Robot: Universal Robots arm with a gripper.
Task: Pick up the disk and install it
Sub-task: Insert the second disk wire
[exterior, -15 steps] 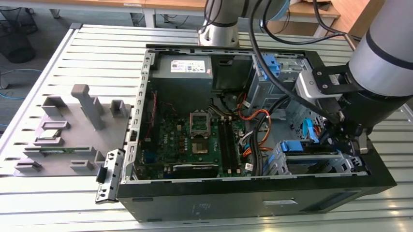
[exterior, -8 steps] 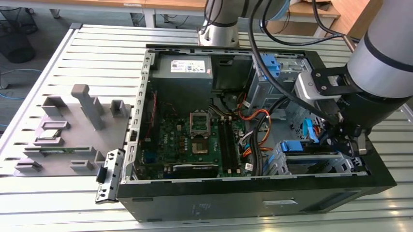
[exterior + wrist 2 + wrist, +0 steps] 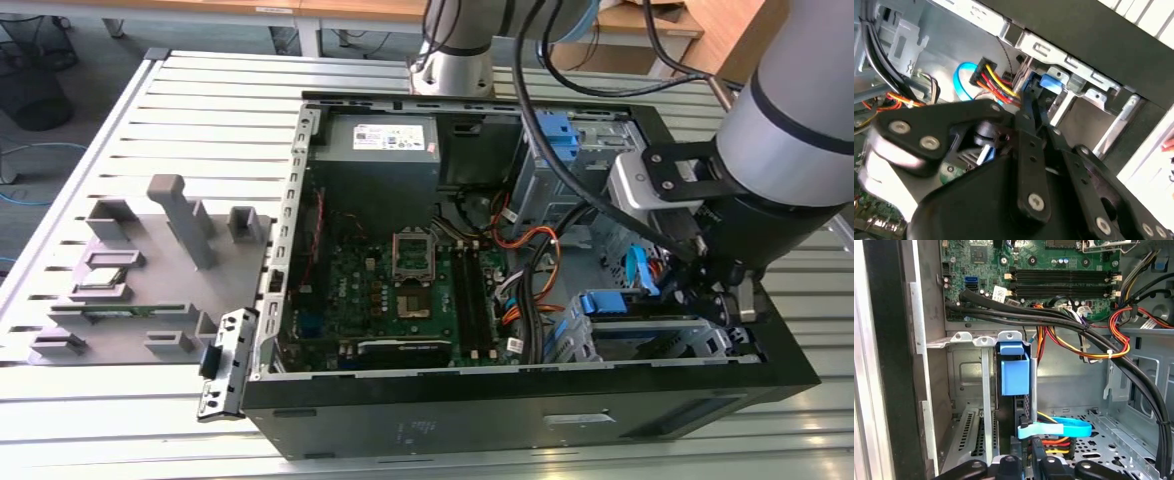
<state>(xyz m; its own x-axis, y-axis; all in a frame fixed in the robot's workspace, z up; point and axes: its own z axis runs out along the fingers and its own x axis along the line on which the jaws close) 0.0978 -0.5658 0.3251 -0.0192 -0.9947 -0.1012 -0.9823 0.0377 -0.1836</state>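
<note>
The open computer case [image 3: 534, 400] lies on its side on a slatted metal table [image 3: 200, 110]; the arm reaches down into the case's corner at the exterior view's right, beside the metal drive cage [image 3: 654, 335]; the gripper [image 3: 714, 290] hangs just above that cage, and its fingers are almost closed, though the dark linkage hides the tips in the second wrist view; the disk [image 3: 1015, 377] stands on edge inside the cage, its blue carrier frame showing between the cage's metal rails in the first wrist view, with its blue end also in the second wrist view [image 3: 1051, 82]; a light blue data cable [image 3: 1054, 429] loops just beside the disk, near a bundle of red, yellow and black power wires [image 3: 1054, 445]; the green motherboard [image 3: 400, 290] fills the case floor away from the cage; a grey power-supply box [image 3: 387, 140] sits at the case's far end.
</note>
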